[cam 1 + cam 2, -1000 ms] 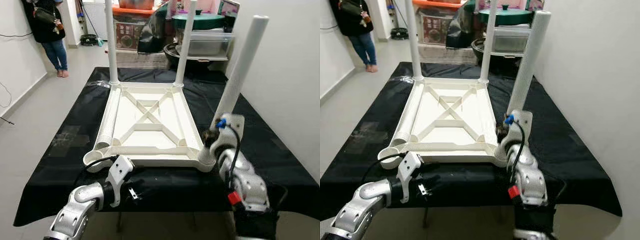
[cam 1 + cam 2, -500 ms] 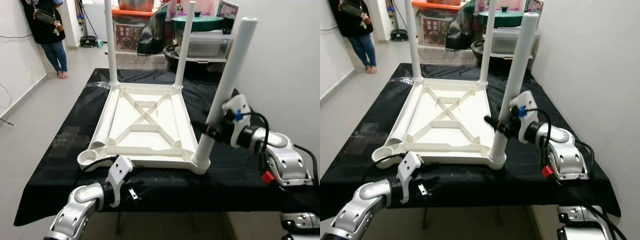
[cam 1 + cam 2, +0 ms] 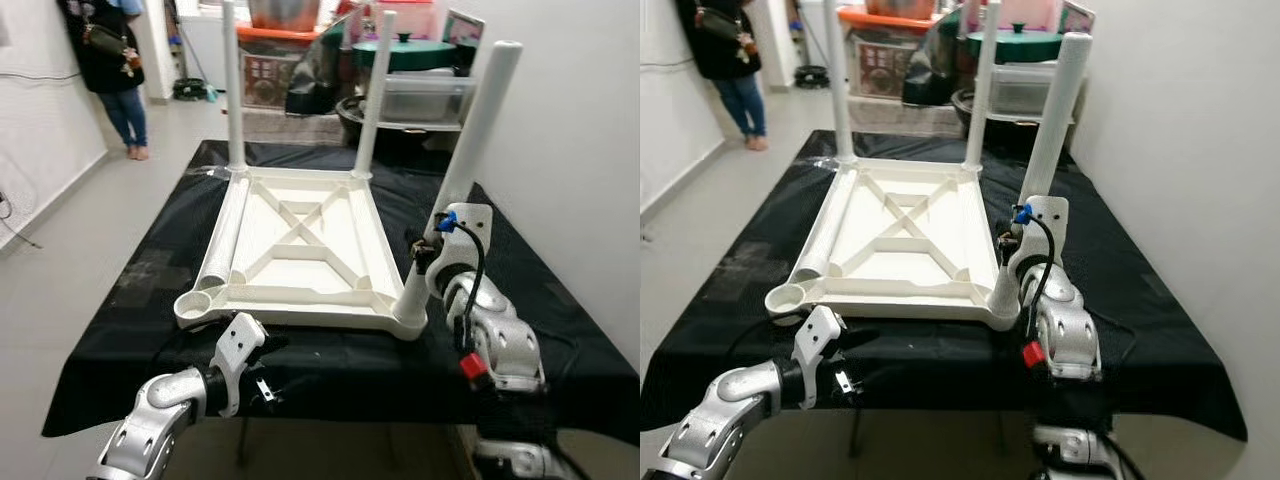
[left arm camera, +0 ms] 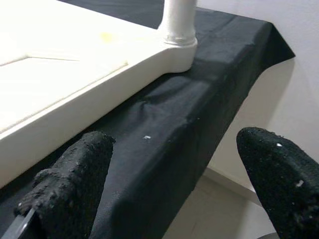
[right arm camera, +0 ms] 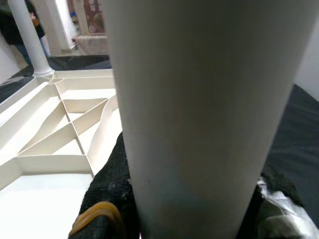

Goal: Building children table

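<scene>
Right wrist view — right end effector [image 5: 194, 209] clamps table leg [image 5: 199, 99].

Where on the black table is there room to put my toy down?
Bare black cloth lies left of the white tabletop, and more to its right, past the right gripper. The far end beyond the legs is bare too.

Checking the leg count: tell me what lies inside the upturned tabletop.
Inside the upturned tabletop, a loose white leg lies along its left rim, beside the cross ribs. The near-left socket stands empty. What lies under the tabletop is covered.
</scene>
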You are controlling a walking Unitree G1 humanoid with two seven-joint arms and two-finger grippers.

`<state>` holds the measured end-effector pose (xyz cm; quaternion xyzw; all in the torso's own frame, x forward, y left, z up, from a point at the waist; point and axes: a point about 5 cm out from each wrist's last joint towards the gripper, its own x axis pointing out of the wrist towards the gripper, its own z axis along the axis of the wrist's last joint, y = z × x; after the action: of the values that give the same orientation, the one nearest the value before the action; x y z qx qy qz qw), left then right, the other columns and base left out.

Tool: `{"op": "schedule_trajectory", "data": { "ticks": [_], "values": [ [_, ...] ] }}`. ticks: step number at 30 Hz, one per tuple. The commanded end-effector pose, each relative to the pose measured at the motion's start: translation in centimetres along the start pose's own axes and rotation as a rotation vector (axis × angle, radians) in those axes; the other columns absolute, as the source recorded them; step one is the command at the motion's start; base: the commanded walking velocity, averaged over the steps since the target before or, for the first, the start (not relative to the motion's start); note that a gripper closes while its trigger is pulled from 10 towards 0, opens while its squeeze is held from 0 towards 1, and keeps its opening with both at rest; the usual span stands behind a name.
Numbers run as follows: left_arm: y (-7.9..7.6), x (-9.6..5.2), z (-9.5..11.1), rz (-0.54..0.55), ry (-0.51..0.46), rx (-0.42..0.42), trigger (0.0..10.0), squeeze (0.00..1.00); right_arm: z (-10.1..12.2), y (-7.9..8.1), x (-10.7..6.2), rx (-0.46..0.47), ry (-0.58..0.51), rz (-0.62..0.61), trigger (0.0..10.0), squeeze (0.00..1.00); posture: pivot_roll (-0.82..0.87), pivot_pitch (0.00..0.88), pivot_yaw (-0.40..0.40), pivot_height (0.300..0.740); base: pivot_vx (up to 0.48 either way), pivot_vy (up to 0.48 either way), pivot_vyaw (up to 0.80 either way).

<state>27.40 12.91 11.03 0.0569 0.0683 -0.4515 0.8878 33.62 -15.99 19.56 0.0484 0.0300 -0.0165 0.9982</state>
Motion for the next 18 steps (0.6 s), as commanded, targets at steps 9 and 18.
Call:
{"op": "schedule_trajectory", "data": {
  "ticks": [9,18],
  "values": [
    [-0.1,0.1,-0.2,-0.006,0.014,-0.002,10.0,0.00,2.0,0.2,0.8,0.011,-0.049,0.171,10.0,0.51,0.04,0.000,-0.099,0.740,0.000,0.000,0.00],
    [0.0,0.1,-0.2,0.001,0.011,-0.001,10.0,0.00,4.9,-3.0,0.9,-0.178,-0.062,0.683,0.0,0.00,0.05,0.000,-0.106,0.740,0.000,0.000,0.00]
  ]
}}
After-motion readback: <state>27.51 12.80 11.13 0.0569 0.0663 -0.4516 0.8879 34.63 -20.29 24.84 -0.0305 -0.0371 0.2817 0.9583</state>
